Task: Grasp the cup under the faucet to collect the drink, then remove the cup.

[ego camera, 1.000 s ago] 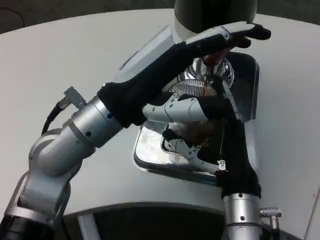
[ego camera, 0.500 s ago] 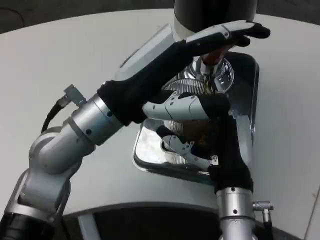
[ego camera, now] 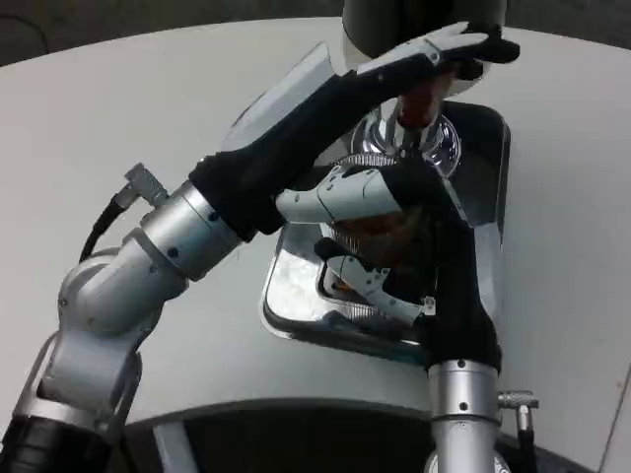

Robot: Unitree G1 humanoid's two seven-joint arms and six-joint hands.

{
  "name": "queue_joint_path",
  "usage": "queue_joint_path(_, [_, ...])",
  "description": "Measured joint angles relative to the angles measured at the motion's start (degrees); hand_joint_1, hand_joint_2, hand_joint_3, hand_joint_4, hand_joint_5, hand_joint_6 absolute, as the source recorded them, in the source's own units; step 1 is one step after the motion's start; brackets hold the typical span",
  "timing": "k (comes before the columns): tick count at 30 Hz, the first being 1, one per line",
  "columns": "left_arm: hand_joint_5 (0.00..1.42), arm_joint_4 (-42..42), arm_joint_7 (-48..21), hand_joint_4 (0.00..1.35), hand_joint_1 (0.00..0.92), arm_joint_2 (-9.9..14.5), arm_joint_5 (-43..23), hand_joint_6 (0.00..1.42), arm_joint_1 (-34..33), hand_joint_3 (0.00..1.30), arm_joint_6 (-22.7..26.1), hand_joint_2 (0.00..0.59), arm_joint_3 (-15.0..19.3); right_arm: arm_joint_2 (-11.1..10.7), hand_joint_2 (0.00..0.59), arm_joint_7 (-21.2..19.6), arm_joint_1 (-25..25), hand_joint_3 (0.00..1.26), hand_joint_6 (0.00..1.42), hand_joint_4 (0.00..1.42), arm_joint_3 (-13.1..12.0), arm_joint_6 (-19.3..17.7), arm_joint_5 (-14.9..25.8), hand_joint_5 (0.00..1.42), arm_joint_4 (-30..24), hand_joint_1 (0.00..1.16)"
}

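- Cup (ego camera: pixel 380 232) is sitting on the shiny drip tray (ego camera: pixel 296 296), right under the faucet (ego camera: pixel 419 103), and you can just about make out brownish drink through its clear ribbed wall.
- Right robot hand (ego camera: pixel 380 246) is closing around the cup from the front side: the white finger across the upper part is the left hand's thumb, its own curls in lower down, and it's not holding the cup yet.
- Most of the cup is hidden behind that hand and its black wrist sleeve, so I can't tell how full it is.
- Left robot hand (ego camera: pixel 434 54) is up top, reaching in from the left and moving open-handed at the faucet handle area, fingers stretched out long with the black tips pointing right. Looks like it's still moving to the handle rather than gripping around anything.
- Faucet has a reddish bit just below that hand and a chrome round part below that, directly above the cup.
- Dispenser (ego camera: pixel 424 20) is the big grey cylinder at the top edge, behind the left hand.
- Drip tray is chrome with a dark rear section, and it sits on the white desk (ego camera: pixel 118 108).
- Left silver forearm runs diagonally from lower left up to the faucet; right forearm comes straight up from the bottom edge.
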Motion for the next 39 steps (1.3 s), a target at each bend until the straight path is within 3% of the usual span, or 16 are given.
queue_joint_path(9, [0.09, 0.3, -2.2, 0.0, 0.0, -0.5, -3.6, 0.09, 0.1, 0.22, 3.9, 0.051, 0.5, -0.4, 0.159, -1.4, -1.9, 0.47, 0.47, 0.57, -2.0, -0.4, 0.1, 0.61, 1.7, 0.98])
queue_joint_path(13, [0.04, 0.2, -3.5, 0.0, 0.0, -1.0, -6.2, 0.06, 0.5, 0.2, 6.5, 0.049, 0.9, -0.6, 0.172, -1.8, -2.0, 0.61, 0.59, 0.69, -2.8, -0.6, 0.1, 0.74, 1.9, 1.01])
queue_joint_path(19, [0.0, -0.8, -5.0, 0.0, 0.0, -1.9, -9.8, 0.0, 1.2, 0.11, 10.3, 0.048, 2.0, -0.8, 0.156, -2.6, -2.0, 0.71, 0.67, 0.76, -3.1, -0.9, 0.1, 0.84, 1.8, 1.03])
queue_joint_path(25, [0.0, -2.2, -6.1, 0.0, 0.0, -2.3, -11.2, 0.0, 1.6, 0.01, 13.0, 0.045, 2.8, -0.9, 0.147, -2.7, -1.6, 0.76, 0.72, 0.79, -3.1, -0.9, 0.1, 0.88, 1.0, 1.03])
queue_joint_path(39, [0.0, -7.5, -7.4, 0.0, 0.0, -2.8, -13.4, 0.0, 3.0, 0.0, 17.0, 0.045, 3.8, -1.0, 0.138, -2.5, 0.3, 0.77, 0.73, 0.8, -3.1, -0.8, 0.1, 0.89, -2.2, 1.02])
